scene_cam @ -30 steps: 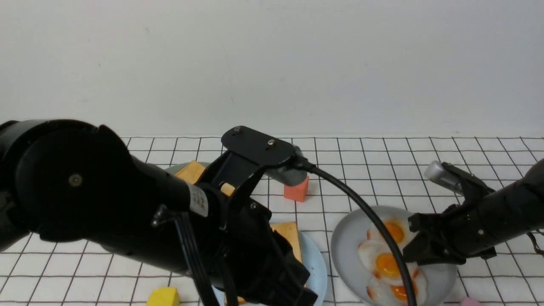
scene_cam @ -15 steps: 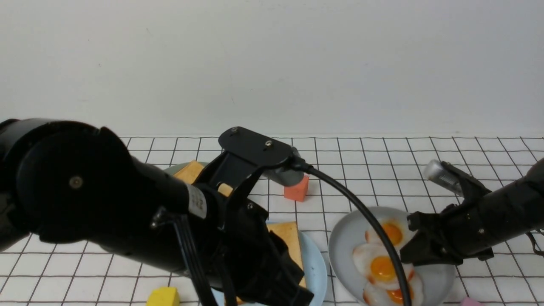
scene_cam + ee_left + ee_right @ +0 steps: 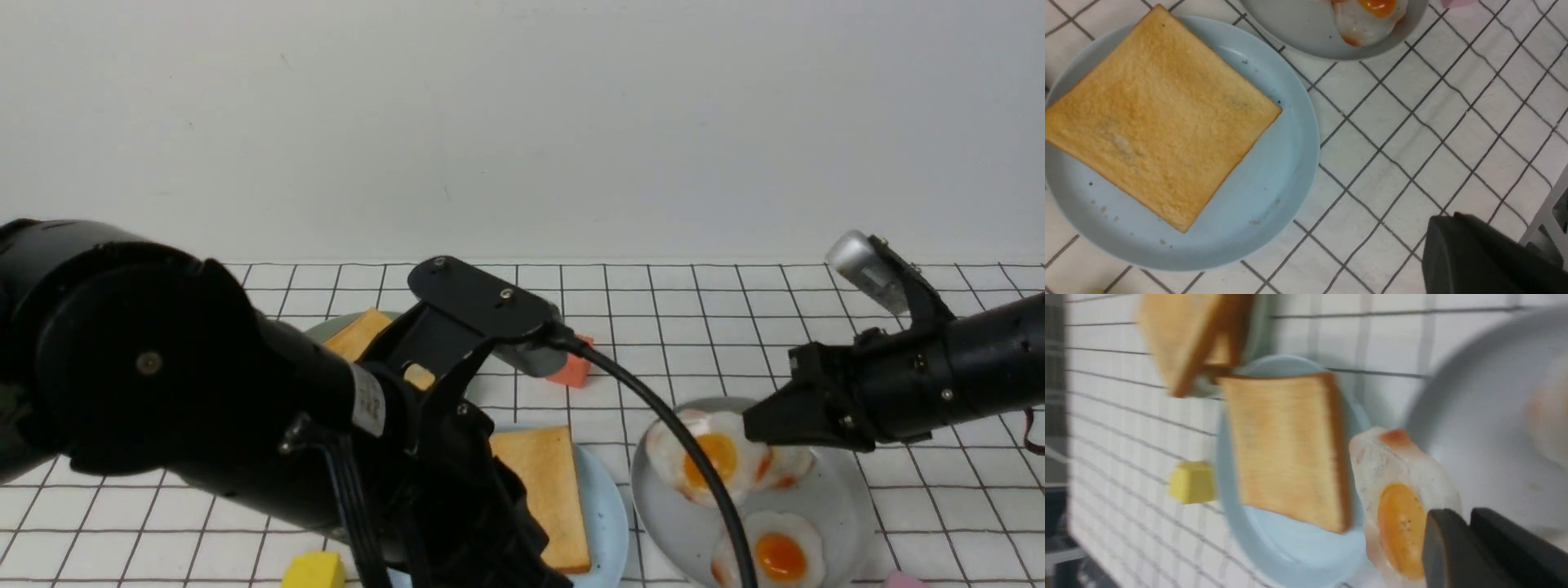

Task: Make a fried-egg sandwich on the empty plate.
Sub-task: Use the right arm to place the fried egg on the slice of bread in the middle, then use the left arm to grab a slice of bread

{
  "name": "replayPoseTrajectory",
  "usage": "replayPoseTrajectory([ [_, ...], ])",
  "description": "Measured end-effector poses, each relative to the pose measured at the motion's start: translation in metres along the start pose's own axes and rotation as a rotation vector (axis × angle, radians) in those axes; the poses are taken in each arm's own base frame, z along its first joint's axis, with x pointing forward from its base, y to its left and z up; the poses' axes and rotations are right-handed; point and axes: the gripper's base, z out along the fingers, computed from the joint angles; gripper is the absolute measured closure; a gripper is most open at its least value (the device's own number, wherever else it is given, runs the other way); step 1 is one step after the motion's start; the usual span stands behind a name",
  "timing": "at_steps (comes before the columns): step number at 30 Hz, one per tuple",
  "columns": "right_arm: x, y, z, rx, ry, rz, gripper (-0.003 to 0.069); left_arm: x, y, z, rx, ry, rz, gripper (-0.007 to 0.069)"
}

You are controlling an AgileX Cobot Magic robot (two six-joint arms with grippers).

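One toast slice (image 3: 540,490) (image 3: 1155,114) lies flat on the pale blue plate (image 3: 608,514) (image 3: 1290,163). My right gripper (image 3: 751,429) (image 3: 1457,516) is shut on the edge of a fried egg (image 3: 710,459) (image 3: 1396,498), which hangs a little above the grey plate (image 3: 841,498), towards its left side. A second egg (image 3: 775,551) (image 3: 1367,16) lies on that grey plate. More toast slices (image 3: 359,333) (image 3: 1196,335) sit on the sage-green plate (image 3: 326,327) at the back. My left gripper (image 3: 1443,218) is shut and empty, over bare tablecloth beside the blue plate.
An orange-red cube (image 3: 574,371) stands behind the plates. A yellow cube (image 3: 314,570) (image 3: 1192,482) sits at the front left of the blue plate. A pink piece (image 3: 902,580) shows at the front right. My bulky left arm (image 3: 163,384) and its cable (image 3: 678,441) hide much of the near table.
My right gripper has closed on one egg and risen, lifting it off the pile and leftward. My left arm drew back slightly, uncovering more of the toast.
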Motion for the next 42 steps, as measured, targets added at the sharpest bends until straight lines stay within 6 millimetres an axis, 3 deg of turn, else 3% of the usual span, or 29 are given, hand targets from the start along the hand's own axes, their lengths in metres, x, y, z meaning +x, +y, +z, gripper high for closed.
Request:
replayPoseTrajectory([
  [4,0.003,0.020,0.013,-0.098,0.003,-0.042,0.0594,0.003,0.009,-0.004,-0.050,0.032,-0.024,0.0638],
  [9,0.009,0.047,0.061,-0.192,0.098,-0.109,0.0594,0.007,0.031,-0.032,-0.150,-0.014,-0.097,0.0638],
  [13,0.004,0.052,0.100,-0.195,0.147,-0.132,0.0594,0.013,0.047,-0.051,-0.204,-0.020,-0.161,0.0638],
  [18,-0.008,0.045,0.122,-0.135,0.117,-0.132,0.0580,0.018,0.057,-0.059,-0.232,-0.003,-0.210,0.0638],
  [20,-0.011,0.041,0.125,-0.096,0.110,-0.142,0.0533,0.019,0.058,-0.060,-0.236,-0.001,-0.216,0.0638],
  [22,-0.011,0.040,0.124,-0.074,0.124,-0.170,0.0430,0.019,0.058,-0.060,-0.236,-0.005,-0.217,0.0638],
  [26,-0.010,0.049,0.110,-0.061,0.159,-0.258,0.0228,0.013,0.061,-0.057,-0.240,-0.053,-0.214,0.0638],
  [27,-0.011,0.050,0.109,-0.059,0.158,-0.263,0.0219,0.012,0.061,-0.056,-0.240,-0.056,-0.214,0.0638],
  [28,-0.012,0.058,0.097,-0.056,0.158,-0.302,0.0158,0.009,0.064,-0.051,-0.244,-0.072,-0.214,0.0638],
  [31,-0.014,0.077,0.067,-0.028,0.139,-0.364,0.0089,0.003,0.072,-0.032,-0.252,-0.094,-0.239,0.0638],
  [33,-0.015,0.090,0.037,0.025,0.117,-0.412,0.0074,0.002,0.084,-0.013,-0.261,-0.070,-0.290,0.0638],
  [34,-0.015,0.091,0.034,0.032,0.115,-0.416,0.0074,0.002,0.085,-0.013,-0.261,-0.074,-0.296,0.0638],
  [37,-0.010,0.105,-0.013,0.179,0.093,-0.451,0.0092,0.005,0.128,0.016,-0.271,-0.015,-0.513,0.0638],
  [38,-0.010,0.106,-0.016,0.188,0.089,-0.451,0.0094,0.005,0.128,0.018,-0.271,-0.009,-0.515,0.0638],
  [39,-0.005,0.109,-0.030,0.237,0.082,-0.440,0.0107,0.007,0.149,0.022,-0.258,-0.004,-0.625,0.0638],
  [42,0.011,0.115,-0.049,0.295,0.068,-0.436,0.0125,0.013,0.188,0.023,-0.208,-0.032,-0.855,0.0638],
])
